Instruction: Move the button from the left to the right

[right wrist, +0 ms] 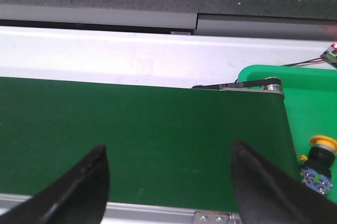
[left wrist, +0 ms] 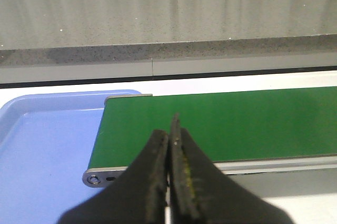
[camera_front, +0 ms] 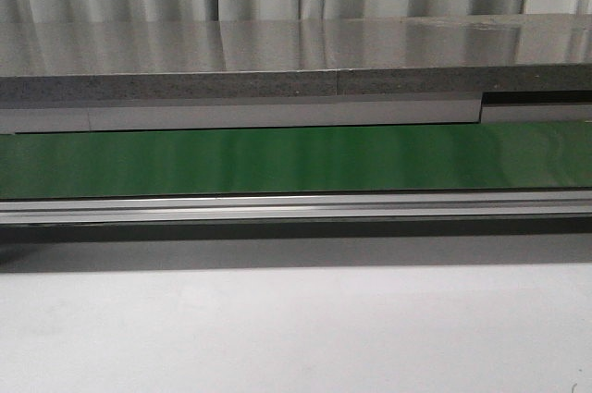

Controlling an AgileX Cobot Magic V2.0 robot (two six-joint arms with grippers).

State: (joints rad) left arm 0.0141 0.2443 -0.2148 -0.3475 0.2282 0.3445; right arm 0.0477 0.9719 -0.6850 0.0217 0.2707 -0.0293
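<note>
The button [right wrist: 318, 162], with a round yellow cap on a black and bluish-grey body, lies in the green tray [right wrist: 310, 108] just past the belt's end in the right wrist view. My right gripper [right wrist: 167, 150] is open and empty over the green belt [right wrist: 142, 134], apart from the button. My left gripper [left wrist: 171, 129] is shut with nothing between its black fingers, over the other end of the belt [left wrist: 221, 124]. The front view shows only the bare belt [camera_front: 296, 160]; neither gripper nor the button appears there.
A blue tray [left wrist: 42, 150] sits at the belt's left end. A grey stone counter [camera_front: 277, 60] runs behind the belt. An aluminium rail [camera_front: 296, 206] edges the belt's near side. Wires and a small board [right wrist: 330, 52] lie beyond the green tray.
</note>
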